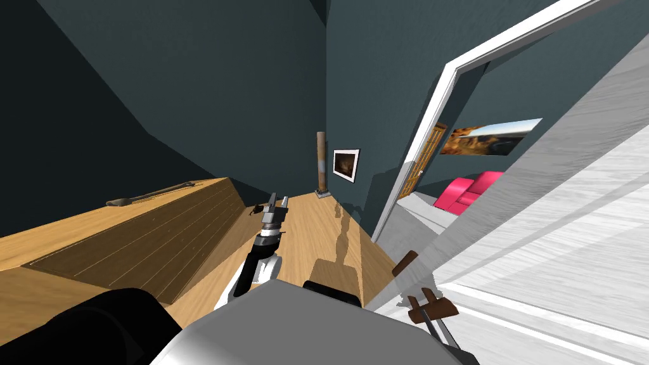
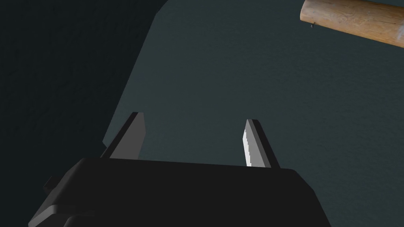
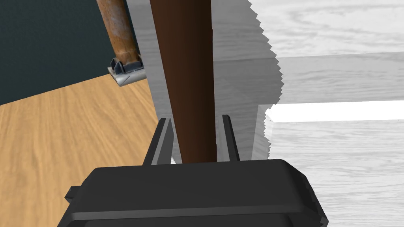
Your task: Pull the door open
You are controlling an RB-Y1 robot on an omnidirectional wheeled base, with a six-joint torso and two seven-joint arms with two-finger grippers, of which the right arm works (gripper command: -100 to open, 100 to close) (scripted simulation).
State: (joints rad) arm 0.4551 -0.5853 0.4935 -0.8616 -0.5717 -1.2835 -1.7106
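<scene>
Plainly, in the head view the door [image 1: 570, 241] fills the right of the frame, a pale grey wood-grain slab swung away from its white frame [image 1: 418, 158]. Through the gap, right of centre, show a pink sofa [image 1: 466, 190] and a wall picture [image 1: 491, 136]. Low on the door's near edge, at lower right, the right end effector [image 1: 437, 323] sits at the brown handle [image 1: 433, 308]. Near the middle of the frame the left end effector [image 1: 277, 201] hangs over the wood floor [image 1: 317, 234], well apart from the door, with a pole [image 1: 321, 161] standing upright above it at the dark wall. In the left wrist view the left end effector [image 2: 193, 118] has its fingers spread apart with nothing between them, facing the dark wall; the pole [image 2: 355, 21] crosses the upper right corner. In the right wrist view the right end effector [image 3: 195, 118] is clamped on the handle [image 3: 185, 59], one finger against each side. The door [image 3: 335, 165] takes the right half, the floor [image 3: 59, 134] the lower left, and the pole [image 3: 116, 27] rises from a grey base [image 3: 126, 73] at upper left.
</scene>
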